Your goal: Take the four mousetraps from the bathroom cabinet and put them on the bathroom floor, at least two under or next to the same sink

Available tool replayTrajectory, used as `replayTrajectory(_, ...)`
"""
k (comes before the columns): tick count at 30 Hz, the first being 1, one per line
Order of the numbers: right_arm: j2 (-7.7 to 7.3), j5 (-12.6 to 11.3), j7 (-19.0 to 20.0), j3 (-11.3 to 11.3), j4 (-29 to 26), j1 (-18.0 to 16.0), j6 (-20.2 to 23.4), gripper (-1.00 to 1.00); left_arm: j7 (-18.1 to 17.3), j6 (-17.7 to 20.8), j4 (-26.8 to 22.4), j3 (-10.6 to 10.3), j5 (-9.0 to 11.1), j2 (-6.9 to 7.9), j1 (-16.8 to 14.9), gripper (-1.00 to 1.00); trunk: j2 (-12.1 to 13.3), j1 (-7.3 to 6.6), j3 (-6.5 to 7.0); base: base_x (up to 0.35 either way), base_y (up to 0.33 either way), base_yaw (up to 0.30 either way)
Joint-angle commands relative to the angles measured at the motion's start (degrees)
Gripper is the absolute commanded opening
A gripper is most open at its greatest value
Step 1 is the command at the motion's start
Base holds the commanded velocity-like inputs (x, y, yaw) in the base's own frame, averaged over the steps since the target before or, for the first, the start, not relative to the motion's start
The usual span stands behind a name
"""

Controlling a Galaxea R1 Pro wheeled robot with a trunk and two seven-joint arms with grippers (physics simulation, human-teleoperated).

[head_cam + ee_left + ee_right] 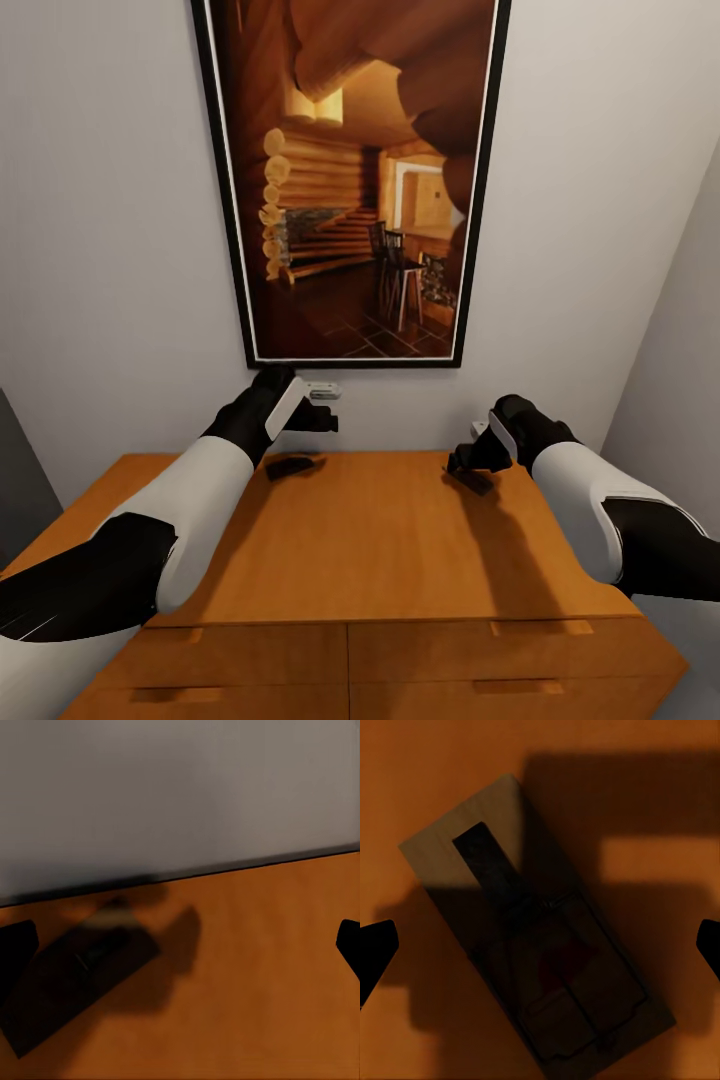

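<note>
Both end effectors hang spread over the cabinet surface, the left end effector above one mousetrap left of centre, the right end effector above another mousetrap right of centre, a framed picture beyond.

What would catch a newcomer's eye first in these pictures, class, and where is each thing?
A tall framed picture of a log-cabin room hangs on the pale wall, straight ahead above the cabinet. Two arms reach over the orange-brown wooden top, each open claw near a small dark mousetrap: the left claw above the left mousetrap, the right claw over the right mousetrap.
</note>
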Motion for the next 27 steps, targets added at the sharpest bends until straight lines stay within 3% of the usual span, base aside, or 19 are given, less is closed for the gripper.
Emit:
replayTrajectory(1,0.01,0.6,0.4,-0.3,-0.1,0.0,0.2,1.0,0.6,0.2,0.0,-0.1,0.6,0.0,0.0,1.0,-0.5,0.23,-0.25,0.0,0.0,0.0)
replayTrajectory(7,0.02,0.6,0.4,-0.3,-0.3,0.0,0.2,1.0,0.6,0.2,0.0,-0.1,0.6,0.0,0.0,1.0,-2.9,1.54,-1.33,0.0,0.0,0.0)
replayTrajectory(27,0.11,0.6,0.4,-0.2,-0.3,0.0,0.1,1.0,0.6,0.1,-0.1,-0.2,0.5,0.0,0.0,1.0,-2.9,1.54,-1.33,0.0,0.0,0.0)
